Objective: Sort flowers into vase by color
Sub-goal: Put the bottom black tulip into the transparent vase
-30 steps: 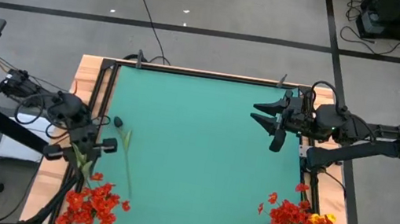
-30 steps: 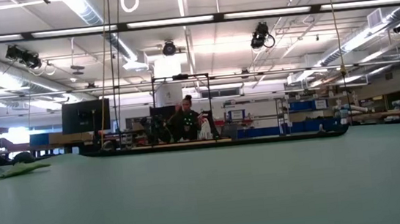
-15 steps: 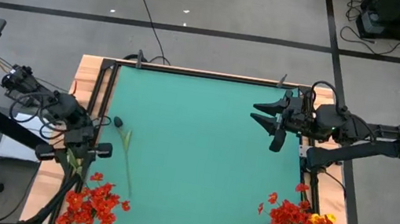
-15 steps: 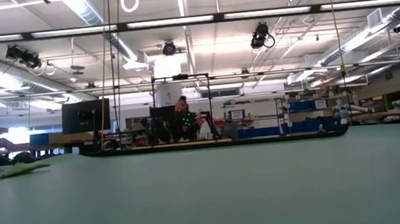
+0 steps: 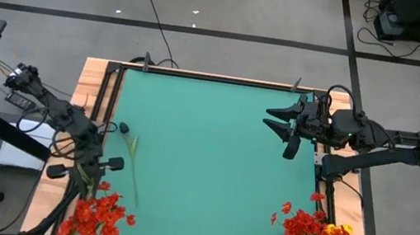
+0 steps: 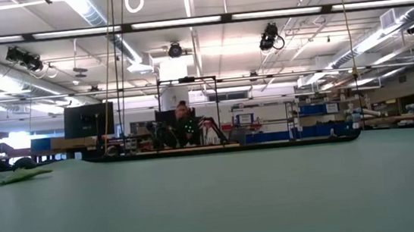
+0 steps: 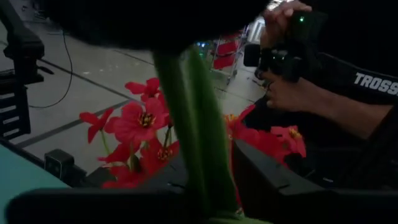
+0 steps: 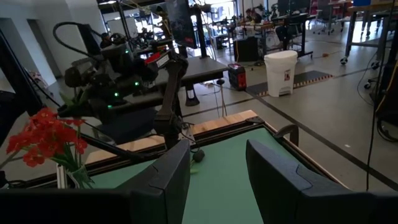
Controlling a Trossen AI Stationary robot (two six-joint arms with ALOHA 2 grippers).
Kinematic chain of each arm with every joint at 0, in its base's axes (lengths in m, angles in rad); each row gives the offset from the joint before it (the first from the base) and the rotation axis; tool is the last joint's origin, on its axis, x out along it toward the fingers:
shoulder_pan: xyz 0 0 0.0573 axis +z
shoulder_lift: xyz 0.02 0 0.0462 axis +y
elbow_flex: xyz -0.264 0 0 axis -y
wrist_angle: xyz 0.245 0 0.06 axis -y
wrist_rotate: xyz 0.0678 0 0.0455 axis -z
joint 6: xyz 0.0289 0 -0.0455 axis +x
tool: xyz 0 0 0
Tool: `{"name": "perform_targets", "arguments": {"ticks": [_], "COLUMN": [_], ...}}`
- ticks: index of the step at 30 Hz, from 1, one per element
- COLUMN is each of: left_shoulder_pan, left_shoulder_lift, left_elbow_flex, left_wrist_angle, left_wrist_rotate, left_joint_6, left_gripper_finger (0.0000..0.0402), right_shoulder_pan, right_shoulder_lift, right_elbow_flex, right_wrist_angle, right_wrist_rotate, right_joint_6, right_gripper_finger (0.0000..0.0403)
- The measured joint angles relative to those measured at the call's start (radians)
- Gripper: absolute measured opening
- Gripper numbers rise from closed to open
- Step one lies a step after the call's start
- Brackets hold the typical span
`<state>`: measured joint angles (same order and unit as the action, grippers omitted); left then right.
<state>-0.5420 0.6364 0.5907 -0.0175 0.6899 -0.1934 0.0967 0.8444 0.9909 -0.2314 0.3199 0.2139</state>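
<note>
My left gripper [image 5: 86, 167] is at the table's left near corner, shut on a green flower stem [image 5: 87, 181]. Just past it a spray of red-orange blooms [image 5: 95, 213] stands bunched; which blooms belong to the held stem I cannot tell. The glass vase [image 8: 73, 177] under them shows in the right wrist view. A loose flower lies flat on the mat, its dark head [image 5: 123, 128] toward the far side and its stem [image 5: 134, 177] running toward the near edge. A second bunch of red and yellow flowers [image 5: 311, 233] stands at the right near corner. My right gripper [image 5: 268, 118] waits, open, above the mat's far right. My left gripper pinches the green stem [image 7: 193, 124] between its two fingers [image 7: 273, 180], partway along its length, with the fingers lying across it. The red blooms [image 7: 140, 121] stand beyond the fingers, toward the near edge. The stem's lower end is hidden.
A black frame [image 5: 216, 77] and wooden border edge the green mat [image 5: 212, 159], whose middle is bare. A person holding a controller [image 7: 292, 50] stands close beyond the near left corner. Cables [image 5: 24, 102] trail off the left arm.
My left gripper has moved toward the table's near edge, closer to the red bunch, carrying the stem along. The red blooms at the corner have shifted slightly toward the near edge. The loose dark-headed flower has stayed in place.
</note>
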Motion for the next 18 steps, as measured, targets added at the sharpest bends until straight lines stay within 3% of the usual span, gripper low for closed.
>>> {"name": "perform_targets", "arguments": {"ticks": [8, 18], "left_shoulder_pan": [-0.008, -0.048], "left_shoulder_lift": [-0.001, 0.024], "left_elbow_flex": [0.055, 0.066], "left_wrist_angle": [-0.069, -0.176], "left_wrist_rotate": [-0.010, -0.123], "left_joint_6": [0.042, 0.181], "left_gripper_finger": [0.0009, 0.0004], "right_shoulder_pan": [0.000, 0.000], "right_shoulder_lift": [0.000, 0.000], "right_elbow_flex": [0.000, 0.000], "right_wrist_angle": [0.000, 0.000], "right_wrist_rotate": [0.000, 0.000], "right_joint_6": [0.000, 0.000], "right_gripper_finger": [0.0165, 0.0165]}}
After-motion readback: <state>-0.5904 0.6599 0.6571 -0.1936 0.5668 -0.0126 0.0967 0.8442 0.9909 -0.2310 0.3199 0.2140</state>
